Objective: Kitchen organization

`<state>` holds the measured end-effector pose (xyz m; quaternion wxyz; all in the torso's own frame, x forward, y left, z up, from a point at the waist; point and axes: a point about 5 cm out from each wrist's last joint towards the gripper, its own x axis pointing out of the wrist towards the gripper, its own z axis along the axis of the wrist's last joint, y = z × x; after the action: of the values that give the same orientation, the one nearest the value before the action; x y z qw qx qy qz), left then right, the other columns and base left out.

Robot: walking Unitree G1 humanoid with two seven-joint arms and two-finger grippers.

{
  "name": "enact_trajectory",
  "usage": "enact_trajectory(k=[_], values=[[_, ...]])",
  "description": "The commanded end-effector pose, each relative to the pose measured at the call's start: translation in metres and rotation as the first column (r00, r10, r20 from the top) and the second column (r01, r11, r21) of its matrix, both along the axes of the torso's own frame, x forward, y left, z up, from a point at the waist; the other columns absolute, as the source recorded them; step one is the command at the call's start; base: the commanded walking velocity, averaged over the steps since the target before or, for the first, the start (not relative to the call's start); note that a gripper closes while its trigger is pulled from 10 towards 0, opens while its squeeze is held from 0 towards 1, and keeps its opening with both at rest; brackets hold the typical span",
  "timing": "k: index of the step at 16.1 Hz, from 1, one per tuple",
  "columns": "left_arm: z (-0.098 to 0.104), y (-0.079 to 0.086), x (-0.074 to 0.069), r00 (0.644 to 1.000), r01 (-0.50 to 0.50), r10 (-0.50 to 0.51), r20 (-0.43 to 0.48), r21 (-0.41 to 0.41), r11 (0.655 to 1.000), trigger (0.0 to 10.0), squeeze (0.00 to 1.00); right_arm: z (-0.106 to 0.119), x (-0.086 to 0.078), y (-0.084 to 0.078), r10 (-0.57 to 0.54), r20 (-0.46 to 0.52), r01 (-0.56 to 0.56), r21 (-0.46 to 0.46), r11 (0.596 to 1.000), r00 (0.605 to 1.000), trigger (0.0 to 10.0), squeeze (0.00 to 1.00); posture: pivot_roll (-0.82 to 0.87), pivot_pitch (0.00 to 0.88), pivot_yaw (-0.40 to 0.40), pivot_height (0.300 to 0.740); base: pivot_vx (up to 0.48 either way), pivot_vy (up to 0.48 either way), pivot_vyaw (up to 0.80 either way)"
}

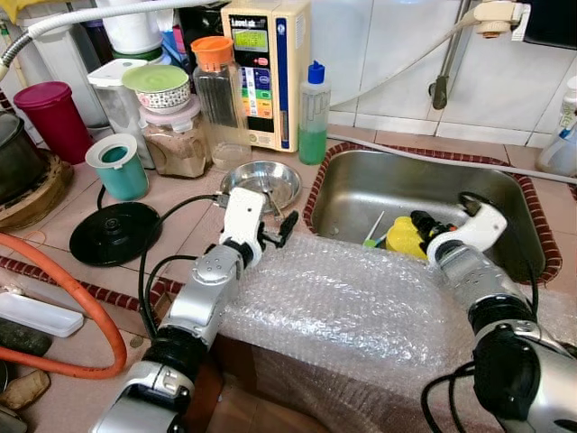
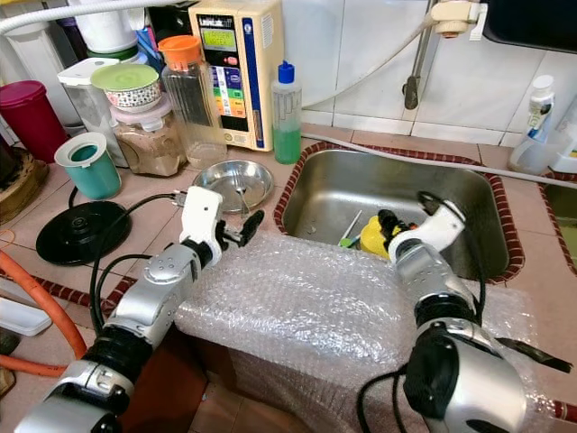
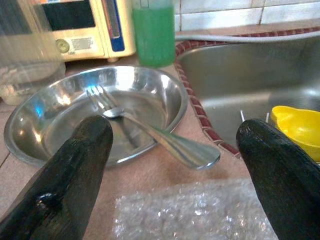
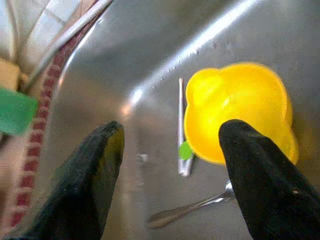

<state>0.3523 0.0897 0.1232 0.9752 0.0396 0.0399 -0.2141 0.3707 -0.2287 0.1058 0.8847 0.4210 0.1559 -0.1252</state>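
Note:
A shallow steel bowl (image 1: 261,183) sits on the tiled counter left of the sink (image 1: 352,185), with a fork (image 3: 150,132) lying in it, handle over the rim. My left gripper (image 3: 175,135) hovers open just in front of the bowl, its fingers on either side of the fork handle and apart from it. My right gripper (image 4: 172,135) is open down inside the sink, above a yellow plastic cup (image 4: 240,112). Beside the cup lie a white stick with a green tip (image 4: 181,130) and a spoon (image 4: 192,207). Neither gripper holds anything.
Bubble wrap (image 1: 361,307) covers the counter's front edge under both arms. Behind the bowl stand a green soap bottle (image 1: 313,113), a water machine (image 1: 266,72) and jars. A teal cup (image 1: 118,167), a black kettle base (image 1: 115,233) and an orange hose (image 1: 81,298) lie to the left.

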Motion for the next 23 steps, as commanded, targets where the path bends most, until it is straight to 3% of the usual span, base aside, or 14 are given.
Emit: enact_trajectory(k=[1,7,8,9,10,13,16,18,21,23], values=[[0.009,0.003,0.006,0.999,0.010,-0.012,0.042,0.036,0.999,10.0,1.00,0.014,0.007,0.002,-0.025,0.031,0.023,0.055,0.998,0.999,10.0,1.00,-0.01,0.000,0.098,0.740,0.000,0.000,0.00],[0.011,0.007,0.013,0.992,0.021,-0.038,0.120,0.143,0.990,10.0,1.00,0.004,0.004,0.014,-0.029,-0.035,0.032,0.081,0.996,0.999,10.0,1.00,-0.01,0.000,0.104,0.740,0.000,0.000,0.00],[0.012,0.008,0.013,0.990,0.023,-0.043,0.133,0.153,0.988,10.0,0.00,0.006,0.004,0.014,-0.021,-0.028,0.024,0.076,0.997,0.999,10.0,0.99,-0.01,0.000,0.104,0.740,0.000,0.000,0.00],[0.012,0.009,0.014,0.989,0.028,-0.052,0.138,0.166,0.986,10.0,0.00,0.009,0.005,0.014,-0.017,-0.018,0.018,0.071,0.997,1.000,10.0,0.63,-0.02,0.000,0.105,0.740,0.000,0.000,0.00],[0.013,0.010,0.015,0.986,0.041,-0.069,0.150,0.181,0.983,10.0,0.00,0.014,0.007,0.016,-0.003,-0.004,0.003,0.067,0.998,1.000,10.0,0.00,-0.02,0.000,0.105,0.740,0.000,0.000,0.00],[0.007,0.006,0.012,0.979,0.094,-0.132,0.156,0.229,0.969,10.0,0.00,0.029,0.006,0.037,0.155,0.050,-0.154,-0.020,0.988,0.987,10.0,0.00,-0.01,0.000,0.102,0.740,0.000,0.000,0.00],[0.004,0.002,0.009,0.977,0.104,-0.142,0.159,0.226,0.969,10.0,0.00,0.025,-0.010,0.050,0.274,0.024,-0.268,-0.143,0.953,0.961,10.0,0.00,-0.02,0.000,0.103,0.740,0.000,0.000,0.00],[0.000,0.000,0.007,0.977,0.115,-0.151,0.153,0.222,0.968,10.0,0.00,0.025,-0.027,0.054,0.384,0.017,-0.359,-0.319,0.877,0.923,10.0,0.00,-0.02,0.000,0.100,0.740,0.000,0.000,0.00],[-0.006,0.000,0.005,0.971,0.151,-0.189,0.145,0.242,0.958,10.0,0.00,0.029,-0.056,0.056,0.533,-0.059,-0.467,-0.568,0.677,0.844,10.0,0.00,-0.03,0.000,0.105,0.740,0.000,0.000,0.00],[-0.008,-0.001,0.004,0.968,0.168,-0.207,0.140,0.250,0.953,10.0,0.00,0.034,-0.068,0.056,0.580,-0.071,-0.497,-0.607,0.620,0.811,10.0,0.00,-0.03,0.000,0.114,0.740,0.000,0.000,0.00]])
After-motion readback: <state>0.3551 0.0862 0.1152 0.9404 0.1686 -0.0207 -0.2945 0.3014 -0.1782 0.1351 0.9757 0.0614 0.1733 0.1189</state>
